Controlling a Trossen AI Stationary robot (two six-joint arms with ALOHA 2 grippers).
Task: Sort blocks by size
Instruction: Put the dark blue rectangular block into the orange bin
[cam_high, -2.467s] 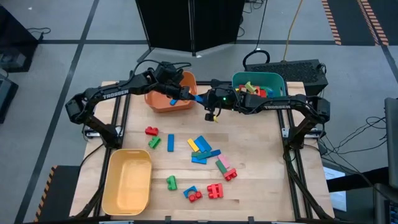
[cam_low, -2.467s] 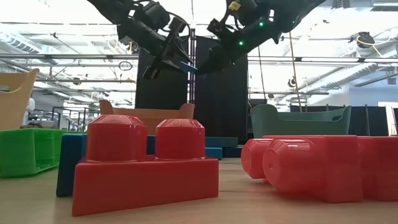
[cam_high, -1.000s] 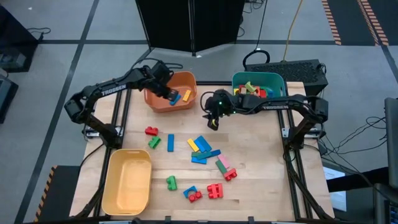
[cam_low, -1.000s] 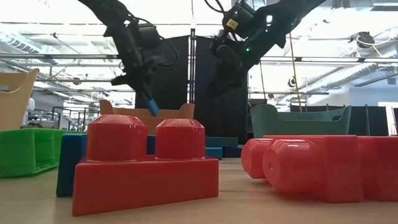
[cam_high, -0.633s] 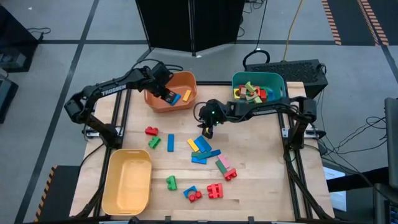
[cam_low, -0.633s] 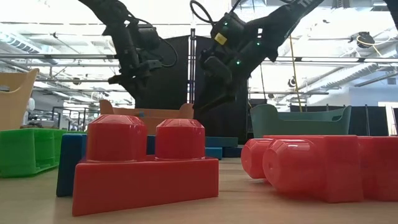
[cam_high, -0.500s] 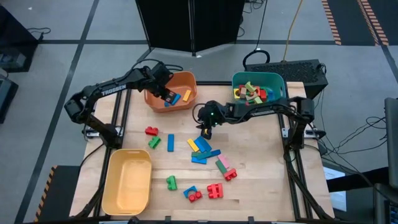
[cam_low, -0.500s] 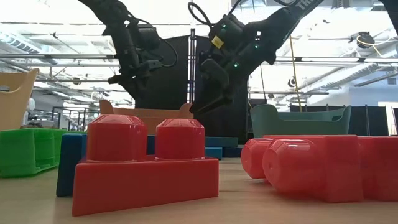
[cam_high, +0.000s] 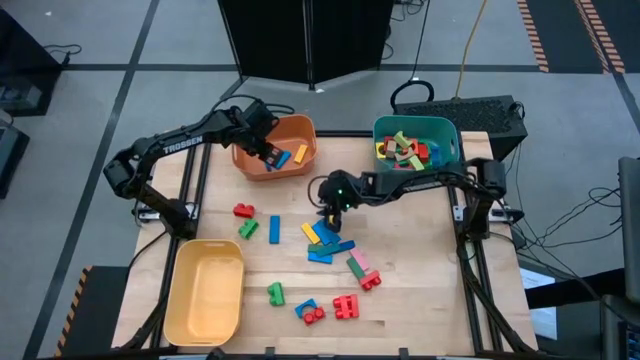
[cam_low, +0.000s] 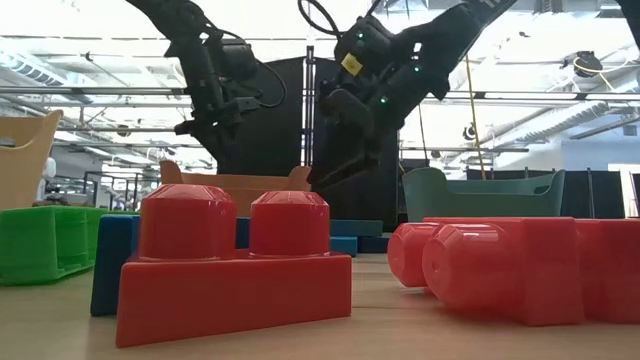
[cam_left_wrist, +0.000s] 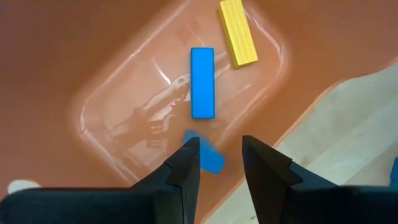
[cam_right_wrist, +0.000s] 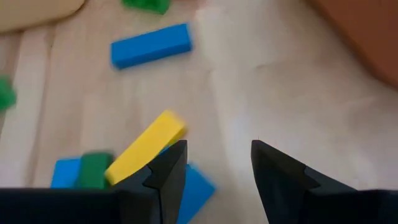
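Right gripper (cam_right_wrist: 212, 165) open, empty, over table-centre cluster | long yellow flat bar (cam_right_wrist: 145, 149) just beside its fingers, lying diagonal | left gripper (cam_left_wrist: 216, 163) open above orange plastic bin (cam_high: 305, 167)

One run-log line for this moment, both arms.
left gripper: open, over orange plastic bin, flat blue bar inside | right gripper: open, empty, above flat yellow bar on table

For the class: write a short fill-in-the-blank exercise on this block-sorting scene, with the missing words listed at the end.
1. The left gripper hovers over the ___ bin.
2. That bin holds a blue bar and a ___ bar.
3. The bin nearest the table's front is ___ in colour.
4. The right gripper hangs with fingers ___.

Missing words: orange; yellow; yellow; open
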